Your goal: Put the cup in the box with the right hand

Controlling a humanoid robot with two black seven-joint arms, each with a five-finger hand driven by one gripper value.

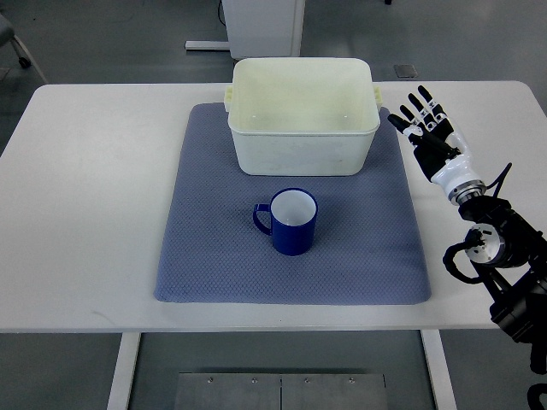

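A blue cup (293, 222) with a white inside stands upright on the blue-grey mat (214, 256), its handle pointing left. Behind it, at the mat's far edge, sits the empty cream box (302, 158). My right hand (425, 118) hovers over the bare table to the right of the box, fingers spread and holding nothing. It is well apart from the cup, up and to the right of it. The left arm does not show.
The white table (85, 213) carries the mat in its middle. My right arm's black joints and cables (500, 248) run along the table's right edge. A white pedestal (261, 26) stands on the floor behind the table.
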